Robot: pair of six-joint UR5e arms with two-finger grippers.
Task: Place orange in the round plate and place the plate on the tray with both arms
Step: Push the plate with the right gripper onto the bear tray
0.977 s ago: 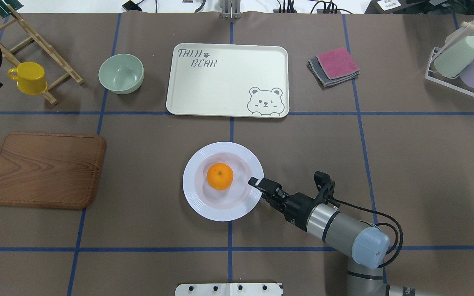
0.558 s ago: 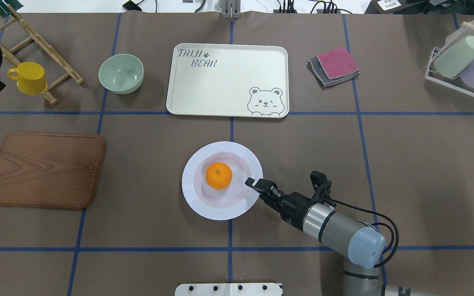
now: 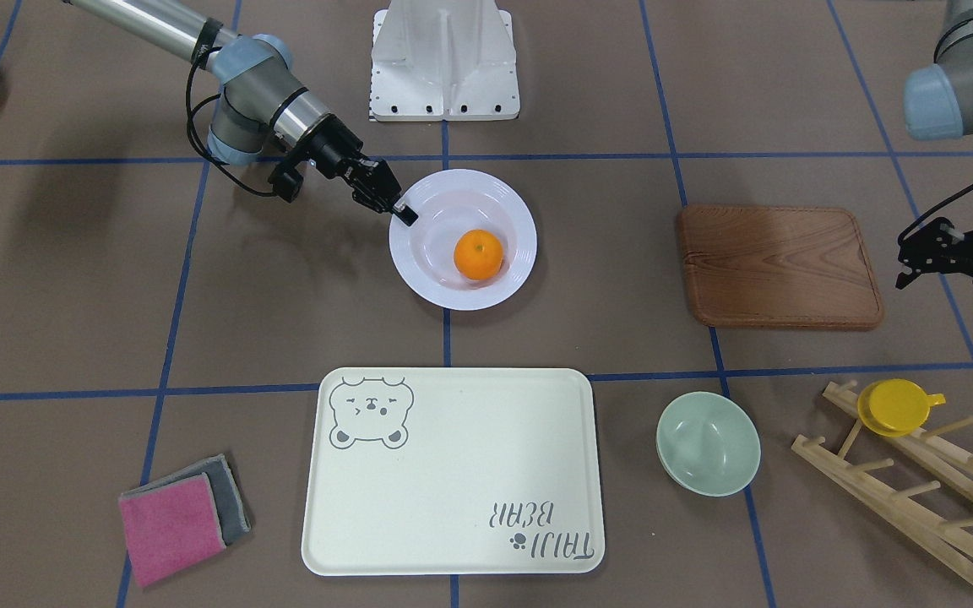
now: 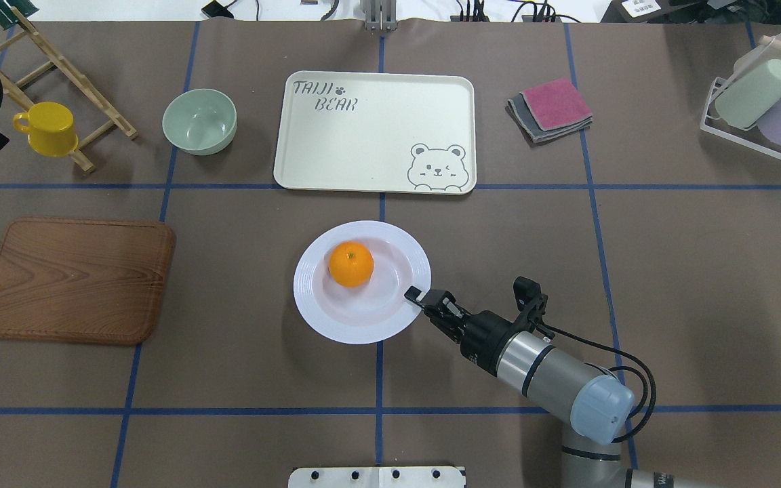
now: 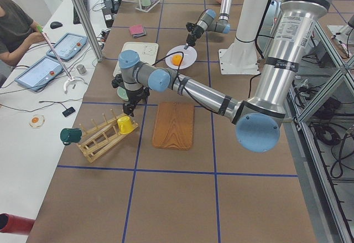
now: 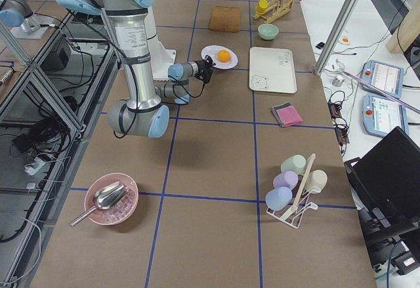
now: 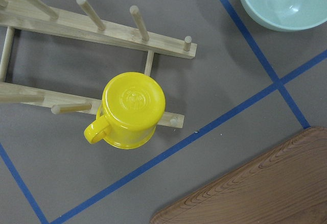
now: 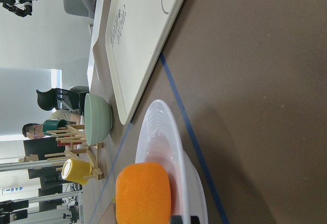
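From overhead the right gripper (image 4: 412,294) is a narrow black tip laid over the right-hand rim of the round plate (image 4: 356,331), its fingers drawn together on that rim. The front-facing view shows the same tip at the rim's edge. The right wrist view adds what neither gives: the plate seen almost edge-on, its ridged rim running away from the camera, with a sliver of black finger (image 8: 183,218) at the bottom border. The plate sits near the middle of the tabletop (image 4: 668,271), just on the robot's side of the tray (image 4: 363,142). The tray lies at the middle of the far edge and does not touch the plate. The orange (image 4: 351,263) rests in the plate's well, off-centre toward the tray and the robot's left. It therefore lies across the well from the right gripper, apart from its fingers. The overhead view cuts off the left gripper (image 5: 130,109) at its left border. The left side view shows it better, hanging above the wooden rack (image 5: 97,139) near the tabletop's far left corner. The front-facing view lets me tell that its jaws are wide apart. Only the left wrist view shows what is beneath it: a yellow mug (image 7: 132,110) upside down on a rack peg. The pale-green bowl (image 7: 286,2) is in that view's top right corner.
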